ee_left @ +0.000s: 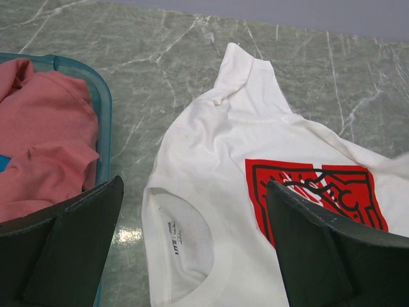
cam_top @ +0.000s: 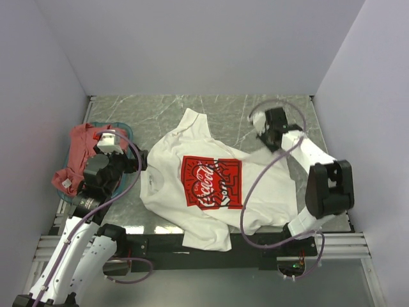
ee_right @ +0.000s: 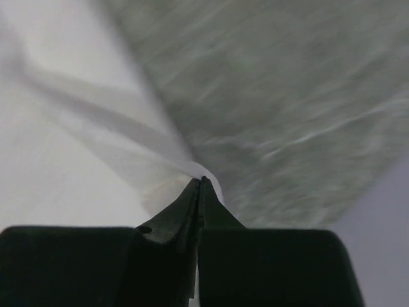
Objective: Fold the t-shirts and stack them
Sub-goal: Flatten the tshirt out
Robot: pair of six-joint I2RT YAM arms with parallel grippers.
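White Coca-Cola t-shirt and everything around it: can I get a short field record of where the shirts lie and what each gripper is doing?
white Coca-Cola t-shirt: spread on the marble table, print up, unfolded, wrinkled, collar toward the left arm
salmon-red t-shirt: bunched in the teal basket, unfolded
left gripper: open, above the white shirt's collar, holding nothing
right gripper: shut at the white shirt's far-right edge, cloth apparently pinched between the tips
stack: not started
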